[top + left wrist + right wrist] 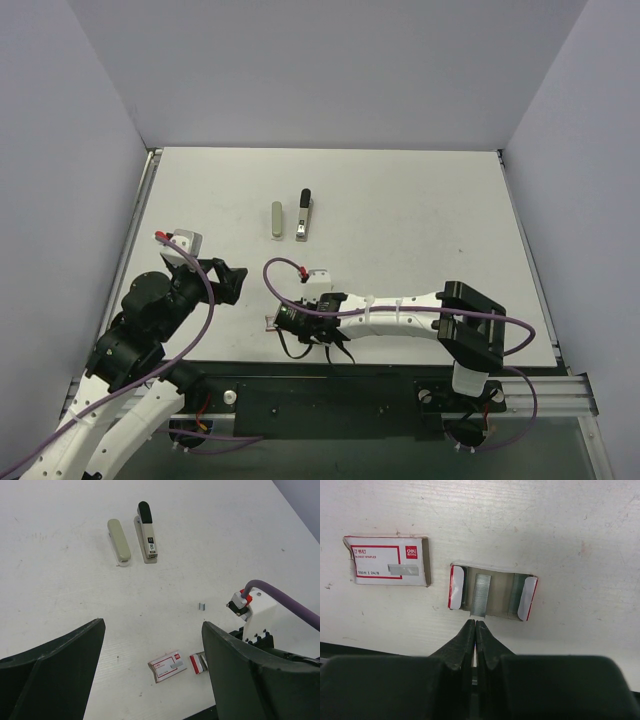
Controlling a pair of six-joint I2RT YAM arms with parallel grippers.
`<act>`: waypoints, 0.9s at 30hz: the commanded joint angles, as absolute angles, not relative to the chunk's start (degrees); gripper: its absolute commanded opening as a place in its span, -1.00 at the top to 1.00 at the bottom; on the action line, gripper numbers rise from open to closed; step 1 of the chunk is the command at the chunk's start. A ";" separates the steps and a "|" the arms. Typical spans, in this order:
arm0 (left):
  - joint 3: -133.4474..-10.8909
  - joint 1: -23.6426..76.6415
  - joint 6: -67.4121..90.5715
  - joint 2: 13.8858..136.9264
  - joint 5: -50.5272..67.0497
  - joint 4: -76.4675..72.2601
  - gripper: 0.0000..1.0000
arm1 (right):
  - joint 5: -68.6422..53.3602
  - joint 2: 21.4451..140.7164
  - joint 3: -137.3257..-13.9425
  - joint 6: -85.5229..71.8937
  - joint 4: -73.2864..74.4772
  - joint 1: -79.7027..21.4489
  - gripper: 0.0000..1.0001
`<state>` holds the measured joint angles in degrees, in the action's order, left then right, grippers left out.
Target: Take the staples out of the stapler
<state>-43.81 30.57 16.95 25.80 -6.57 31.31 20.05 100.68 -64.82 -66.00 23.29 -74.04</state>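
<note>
The stapler, light grey with a black end, lies closed at the far middle of the table; it also shows in the left wrist view. My left gripper is open and empty, well short of the stapler, at the near left. My right gripper is shut with its tips together, just in front of an open staple-box tray that holds a strip of staples. In the top view the right gripper is near the front edge.
A plain beige-grey bar lies just left of the stapler, also in the left wrist view. The red-and-white staple-box sleeve lies left of the tray. A small loose staple piece lies mid-table.
</note>
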 commanded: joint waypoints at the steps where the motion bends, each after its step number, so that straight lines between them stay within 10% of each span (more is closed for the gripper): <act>1: -44.03 30.23 17.23 25.05 -5.89 28.48 -0.78 | 19.95 98.96 -65.13 -66.18 26.45 -74.71 1.00; 27: -44.03 30.23 17.23 24.61 -5.80 28.48 -0.78 | 16.00 103.80 -67.32 -65.74 27.33 -73.48 1.00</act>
<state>-43.81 30.57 16.95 24.82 -6.31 31.22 15.62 103.02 -65.49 -65.93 24.58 -74.11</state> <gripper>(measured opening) 0.890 0.001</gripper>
